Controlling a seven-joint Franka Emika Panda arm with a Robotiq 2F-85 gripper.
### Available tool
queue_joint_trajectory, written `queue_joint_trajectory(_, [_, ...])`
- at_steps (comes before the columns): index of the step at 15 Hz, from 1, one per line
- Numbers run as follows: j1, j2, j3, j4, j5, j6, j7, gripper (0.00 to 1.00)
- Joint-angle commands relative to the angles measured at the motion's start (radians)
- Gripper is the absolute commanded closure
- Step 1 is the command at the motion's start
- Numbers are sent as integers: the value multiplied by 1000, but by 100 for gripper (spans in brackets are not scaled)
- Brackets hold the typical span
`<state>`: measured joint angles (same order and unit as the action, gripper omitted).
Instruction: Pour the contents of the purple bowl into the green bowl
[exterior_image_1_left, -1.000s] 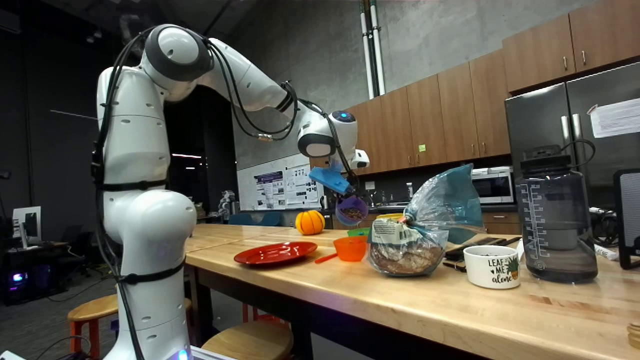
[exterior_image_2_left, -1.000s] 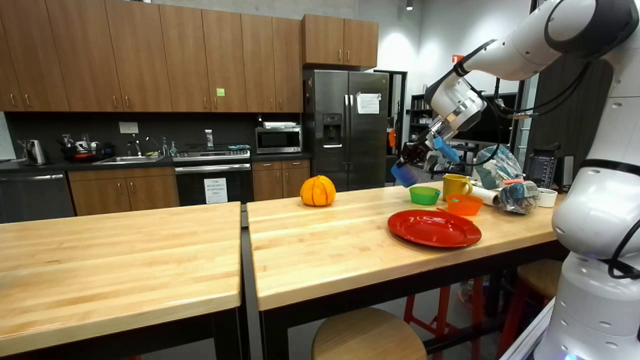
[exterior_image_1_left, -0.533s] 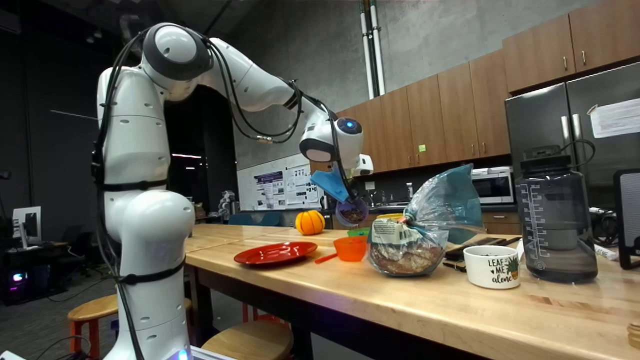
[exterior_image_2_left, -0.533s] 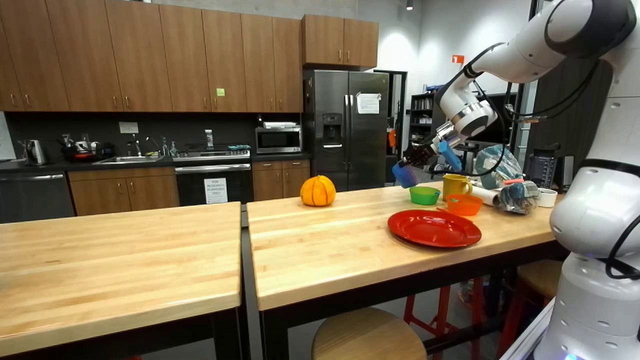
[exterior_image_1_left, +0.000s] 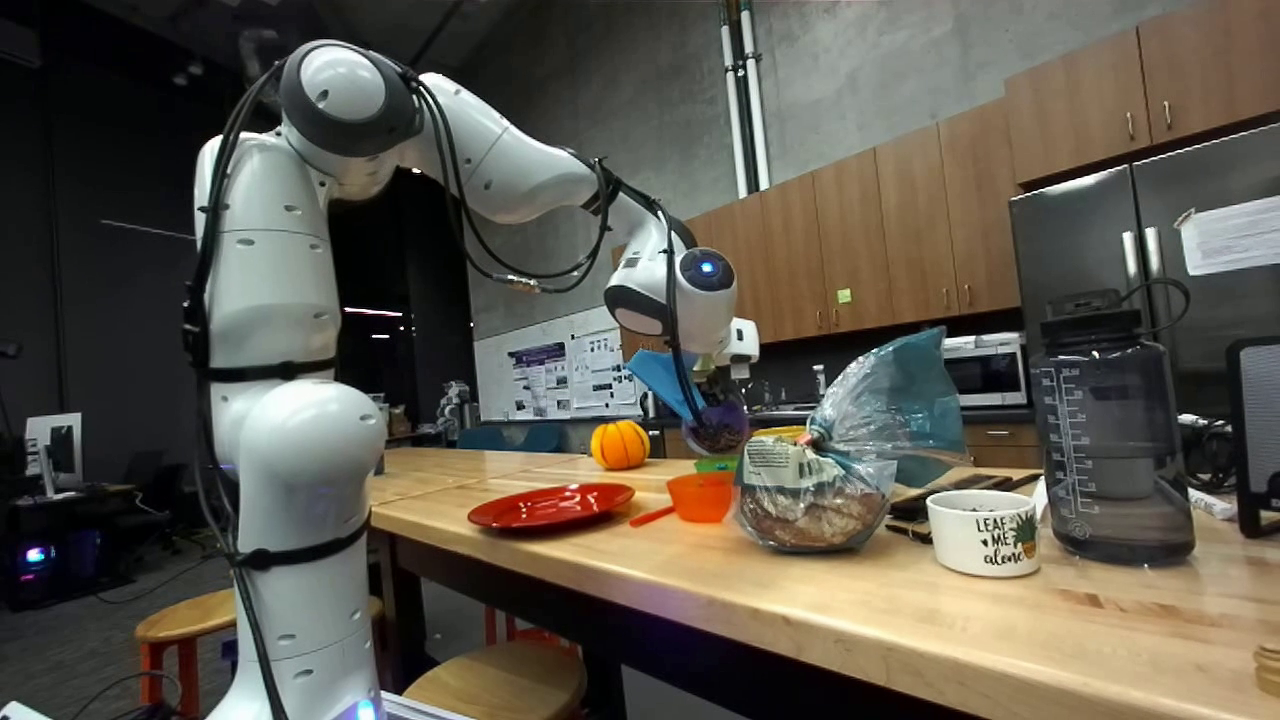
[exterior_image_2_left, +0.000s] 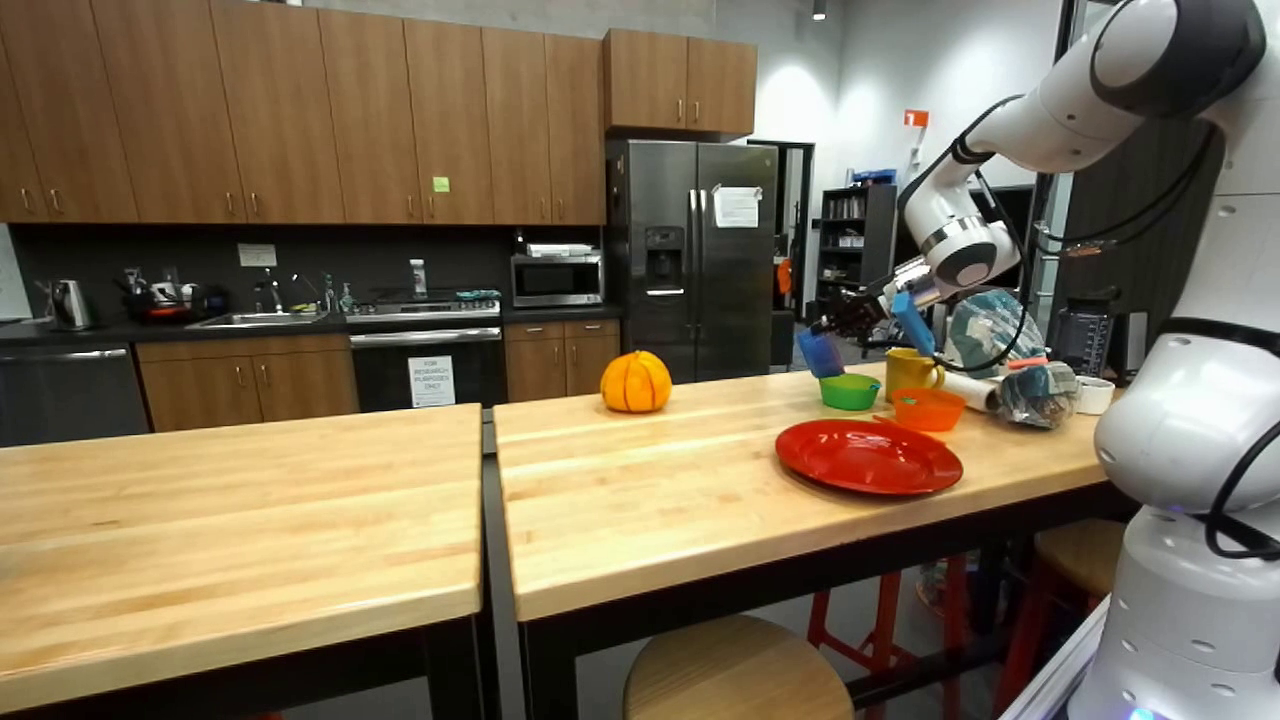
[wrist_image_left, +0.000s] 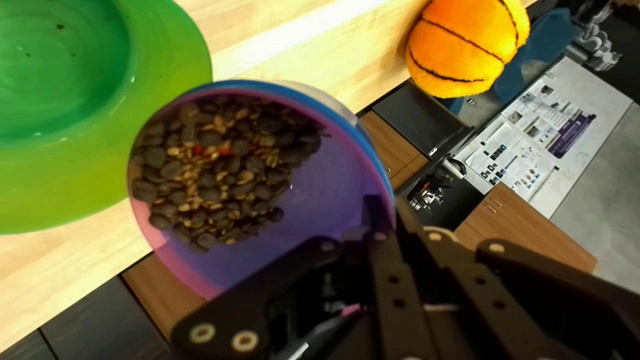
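The purple bowl (wrist_image_left: 320, 195) is held tilted in the air, with dark beans and small grains gathered at its lower side. It also shows in an exterior view (exterior_image_2_left: 820, 353) and in another exterior view (exterior_image_1_left: 722, 428). My gripper (wrist_image_left: 392, 212) is shut on its rim, one finger inside and one outside. The green bowl (wrist_image_left: 165, 145) stands on the table, beside and below the purple bowl's lower rim. A few dark specks lie inside it. It also shows in both exterior views (exterior_image_1_left: 716, 465) (exterior_image_2_left: 850, 392). I cannot tell whether the two bowls touch.
An orange bowl (exterior_image_2_left: 928, 409) and a yellow mug (exterior_image_2_left: 908, 372) stand close to the green bowl. A red plate (exterior_image_2_left: 868, 457) lies in front. A bagged loaf (exterior_image_1_left: 815, 500), a white bowl (exterior_image_1_left: 985, 532) and a bottle (exterior_image_1_left: 1115, 440) stand further along. A pumpkin toy (exterior_image_2_left: 636, 381) is nearby.
My gripper and wrist have moved rightward, and the wrist lower, in both exterior views. The purple bowl has gone with them, tilting further and coming nearer the green bowl.
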<state>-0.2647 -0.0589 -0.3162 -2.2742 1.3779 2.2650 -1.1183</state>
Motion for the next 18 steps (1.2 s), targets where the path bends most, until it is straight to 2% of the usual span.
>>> queue_joint_trajectory(1, [-27,-21,-13,-23,92,-56,-86,98])
queue_joint_trajectory(6, [-46,-21,-26,-52,198,-106,-171,98])
queue_joint_trajectory(18, [-75,-26,-40,-108,348,-201,-324,98])
